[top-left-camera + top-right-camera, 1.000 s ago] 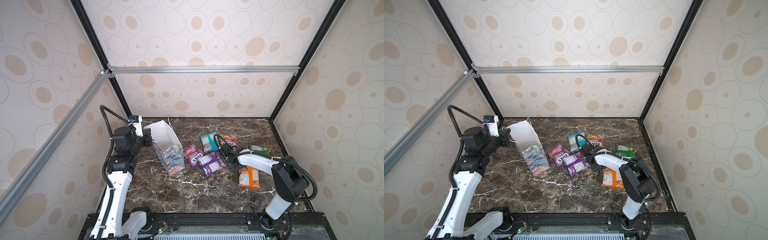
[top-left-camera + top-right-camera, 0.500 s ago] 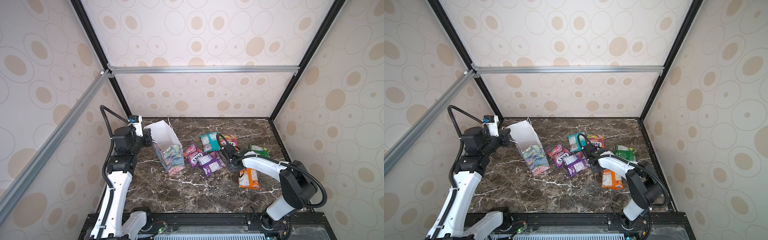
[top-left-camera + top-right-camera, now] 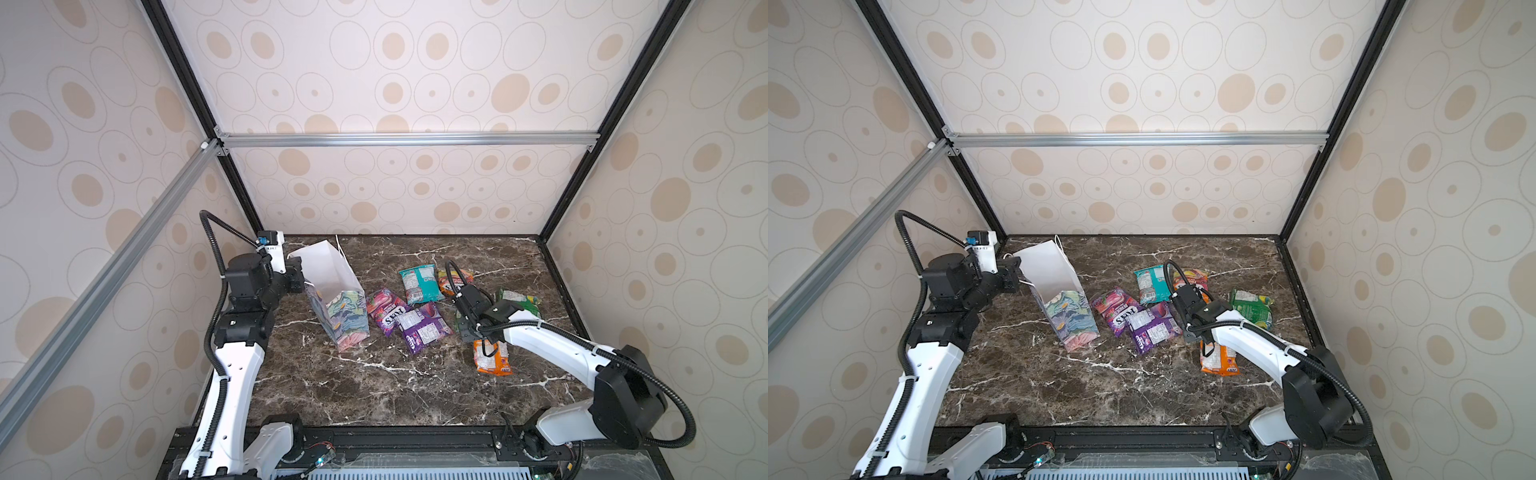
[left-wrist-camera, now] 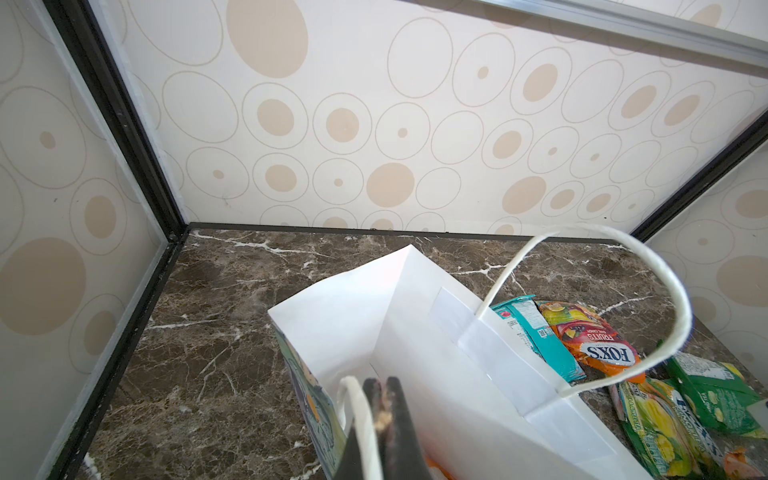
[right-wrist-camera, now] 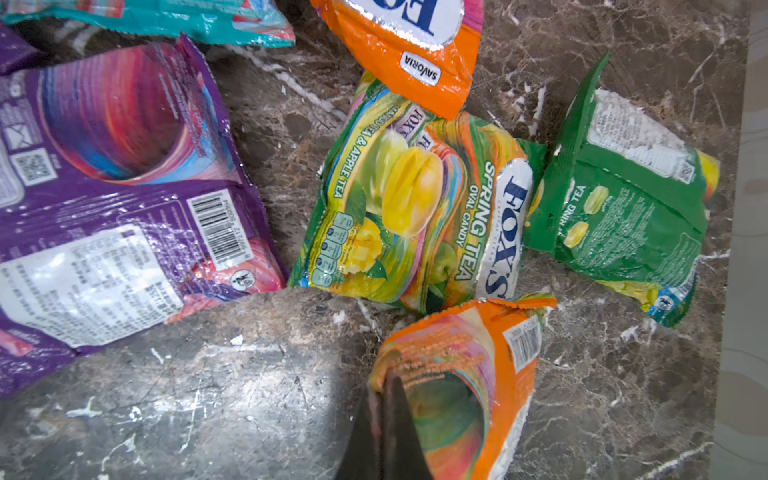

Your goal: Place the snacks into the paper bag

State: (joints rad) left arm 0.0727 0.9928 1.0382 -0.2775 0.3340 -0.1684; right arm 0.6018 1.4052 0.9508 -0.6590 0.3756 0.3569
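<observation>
The paper bag (image 3: 332,291) (pastel floral outside, white inside) stands open on the left of the table (image 3: 374,395), its near rim pinched in the left gripper's (image 4: 384,388) closed jaws. The right gripper (image 5: 383,399), jaws pressed together, nips the crimped end of an orange packet (image 5: 469,374) lying flat; a yellow-green packet (image 5: 415,208) lies just beyond.

The paper bag (image 3: 328,270) is matt white paper inside with a matt painted-look print outside, and its cord handle (image 4: 685,316) is soft twisted white cord. The purple packet (image 5: 104,257), spring tea packet (image 5: 415,208) and orange packet (image 5: 498,395) are glossy, crinkled plastic film with glare. The bench (image 3: 374,386) looks like polished brown marble, scuffed up close; the frame bar (image 3: 407,139) is brushed metal.
</observation>
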